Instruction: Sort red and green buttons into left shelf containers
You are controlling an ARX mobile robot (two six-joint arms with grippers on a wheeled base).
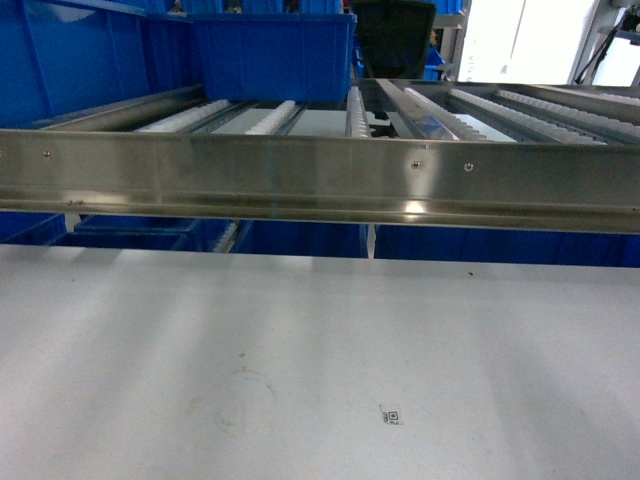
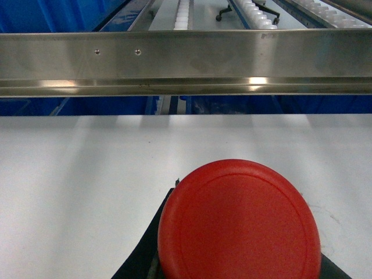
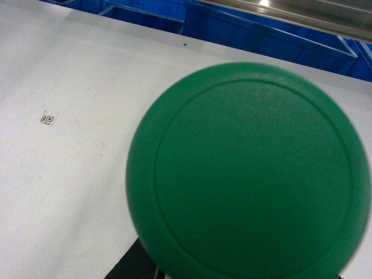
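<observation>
Nearest the right wrist lens: round green mushroom cap of a push-button [image 3: 249, 171], smooth plastic with a raised ring near its edge, filling most of that view and blurred by closeness. Below it, only a dark sliver of the right claw; jaws hidden, so cannot tell whether clamped on the button, though the cap sits right at the claw's mouth above the white worktop [image 3: 70, 174].

Close to the left wrist lens: round red mushroom cap of a second push-button [image 2: 239, 224], same ringed plastic, with dark claw parts showing at both lower sides. Left claw's jaws likewise covered; grip cannot be told.

On the worktop, a small printed square code mark [image 1: 390, 416].

Beyond the worktop's far edge, a brushed steel rail [image 1: 320, 175] fronting a roller shelf with white roller tracks [image 1: 272, 118]. On the left of that shelf, a large deep blue plastic bin [image 1: 272, 52] with ribbed walls; contents hidden by its front wall. Beneath the rail, more blue bins [image 3: 261, 40], interiors not readable.
</observation>
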